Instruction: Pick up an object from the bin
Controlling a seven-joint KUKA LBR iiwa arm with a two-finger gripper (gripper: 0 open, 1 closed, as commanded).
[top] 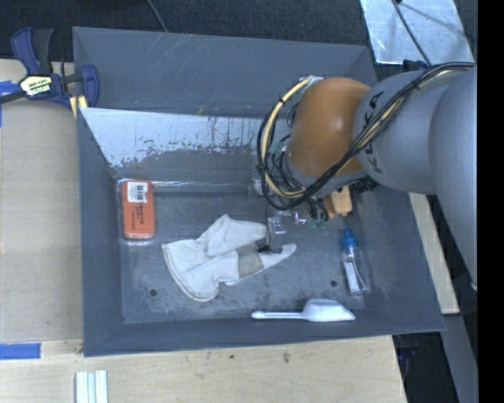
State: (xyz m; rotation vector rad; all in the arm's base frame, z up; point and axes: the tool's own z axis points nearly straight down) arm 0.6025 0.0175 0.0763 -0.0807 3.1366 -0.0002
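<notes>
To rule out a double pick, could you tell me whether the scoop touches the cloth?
Apart: the camera view shows bare bin floor between scoop and cloth.

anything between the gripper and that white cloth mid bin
Nothing visible: the gripper sits right at the white cloth's right end. The orange block, white scoop and blue-capped tube lie apart from it.

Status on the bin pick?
Arm in, gripper at right end of white cloth, mid-bin. Hold unconfirmed. Nearby but apart: white scoop, blue-capped tube. Far left: orange block.

Overhead, slightly oblique — over bin
</notes>
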